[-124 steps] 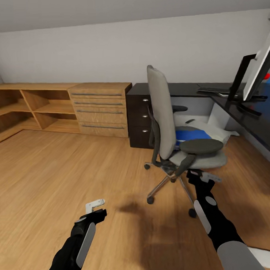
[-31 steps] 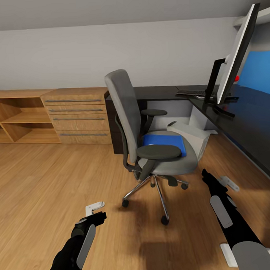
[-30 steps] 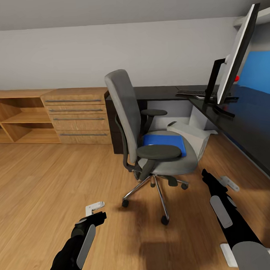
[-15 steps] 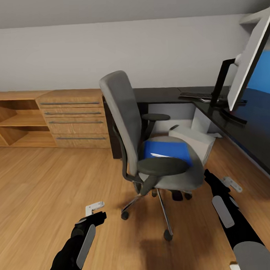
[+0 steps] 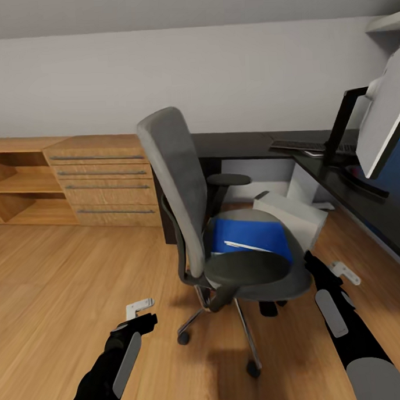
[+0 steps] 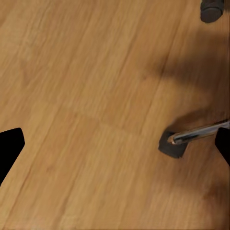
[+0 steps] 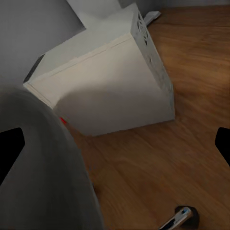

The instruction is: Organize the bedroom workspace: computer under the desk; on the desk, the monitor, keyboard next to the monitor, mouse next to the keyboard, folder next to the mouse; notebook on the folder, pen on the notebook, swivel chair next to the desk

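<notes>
Both end effectors wide, empty; swivel chair with folder between them.

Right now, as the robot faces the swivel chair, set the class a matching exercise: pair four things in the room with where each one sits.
Things:
1. folder
2. computer
3. monitor
4. left gripper

Places:
A. on the black desk
B. on the seat of the swivel chair
C. hanging over bare wood floor
D. on the floor beside the desk's white leg

Pairs: 1-B, 2-D, 3-A, 4-C
</notes>
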Motion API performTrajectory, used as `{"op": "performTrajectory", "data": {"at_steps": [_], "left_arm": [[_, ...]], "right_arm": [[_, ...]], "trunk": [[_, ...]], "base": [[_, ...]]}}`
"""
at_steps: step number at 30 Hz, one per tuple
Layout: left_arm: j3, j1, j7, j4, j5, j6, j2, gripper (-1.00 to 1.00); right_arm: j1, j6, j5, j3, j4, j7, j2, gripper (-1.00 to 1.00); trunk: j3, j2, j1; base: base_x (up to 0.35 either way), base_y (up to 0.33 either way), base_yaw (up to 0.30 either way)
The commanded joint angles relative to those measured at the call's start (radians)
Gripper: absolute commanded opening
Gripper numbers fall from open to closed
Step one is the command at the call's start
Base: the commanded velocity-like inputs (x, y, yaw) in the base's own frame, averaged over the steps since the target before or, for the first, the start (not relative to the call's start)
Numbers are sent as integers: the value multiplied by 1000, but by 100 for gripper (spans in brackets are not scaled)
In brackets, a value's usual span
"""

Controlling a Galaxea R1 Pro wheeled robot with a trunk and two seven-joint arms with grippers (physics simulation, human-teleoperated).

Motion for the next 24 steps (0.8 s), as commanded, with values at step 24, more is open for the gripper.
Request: {"op": "performTrajectory", "data": {"at_steps": [24], "left_arm": [[-2,-1,12,-5,11,2,3,100]], "right_arm": [[0,-7,-19,5,2,-3,1,100]], "trunk": [[-1,0,0]], "base": [[30,0,179]]}}
